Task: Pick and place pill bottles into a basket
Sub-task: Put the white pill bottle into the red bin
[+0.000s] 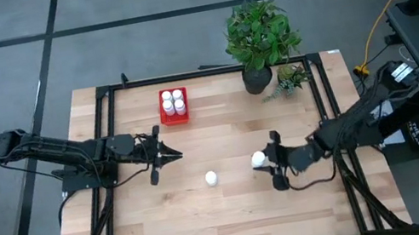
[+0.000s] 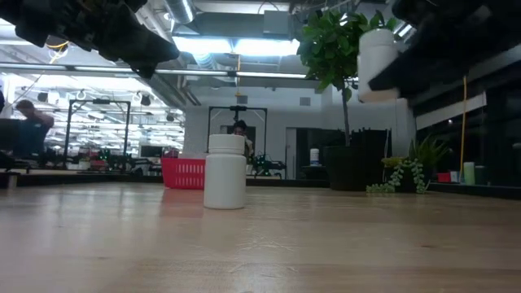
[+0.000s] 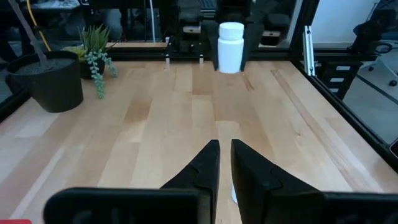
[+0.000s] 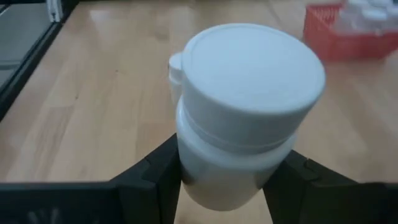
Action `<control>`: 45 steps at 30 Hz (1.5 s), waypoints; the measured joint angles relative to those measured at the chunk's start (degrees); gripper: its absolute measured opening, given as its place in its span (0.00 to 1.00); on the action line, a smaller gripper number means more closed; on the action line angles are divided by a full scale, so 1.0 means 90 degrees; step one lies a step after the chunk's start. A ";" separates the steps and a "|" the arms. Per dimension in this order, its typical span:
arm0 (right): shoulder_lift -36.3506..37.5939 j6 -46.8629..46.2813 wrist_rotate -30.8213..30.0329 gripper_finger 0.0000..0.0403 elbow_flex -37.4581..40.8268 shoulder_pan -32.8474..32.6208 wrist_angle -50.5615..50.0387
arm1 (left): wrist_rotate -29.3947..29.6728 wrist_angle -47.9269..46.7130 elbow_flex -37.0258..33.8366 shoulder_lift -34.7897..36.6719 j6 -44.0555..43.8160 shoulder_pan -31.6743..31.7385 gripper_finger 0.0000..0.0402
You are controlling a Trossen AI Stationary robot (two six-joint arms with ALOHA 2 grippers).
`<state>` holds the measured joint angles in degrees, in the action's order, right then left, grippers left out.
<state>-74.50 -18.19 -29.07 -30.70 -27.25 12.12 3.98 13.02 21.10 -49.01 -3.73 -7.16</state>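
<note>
Overhead, ceiling lights point(image 2: 220, 45) shine above the wooden table point(image 2: 326, 244).

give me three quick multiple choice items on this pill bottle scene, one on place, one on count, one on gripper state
1. Where does the red basket sit?
A. far side of the table, beside the potted plant
B. under the right arm
C. at the near edge

2. How many pill bottles are in the basket?
A. one
B. four
C. six

3. What is the right gripper doing?
A. hanging open and empty
B. gripping a pill bottle
C. resting in the basket

Answers:
1 A: the high view shows it near the table's far edge.
2 B: four white caps show there.
3 B: its fingers clamp the bottle off the table.
</note>
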 joint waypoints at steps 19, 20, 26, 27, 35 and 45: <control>0.0046 0.2052 0.2922 0.42 0.0000 0.2329 0.1422 | 0.1148 0.0053 0.0000 0.0000 0.0601 0.0002 0.11; 0.0046 0.2069 0.2988 0.42 0.0000 0.2400 0.1455 | 0.1148 0.0053 0.0000 0.0000 0.0699 0.0002 0.12; 0.0046 0.2262 0.3442 0.42 0.0000 0.2882 0.1434 | 0.1088 0.0056 0.0000 0.0000 0.0680 0.0002 0.26; 0.0046 0.2269 0.3532 0.42 0.0000 0.2969 0.1438 | 0.1055 0.0056 0.0000 0.0000 0.0666 0.0002 0.30; 0.0044 0.2294 0.3908 0.42 0.0000 0.3408 0.1436 | 0.1029 0.0056 0.0000 0.0000 0.0665 0.0002 0.55; 0.0039 0.2435 0.3911 0.42 0.0000 0.3469 0.1429 | 0.0927 0.0007 0.0000 0.0000 0.0140 0.0002 0.65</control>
<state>-74.15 3.73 6.13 -30.70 3.97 24.97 12.32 13.08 21.10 -49.01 -2.47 -7.14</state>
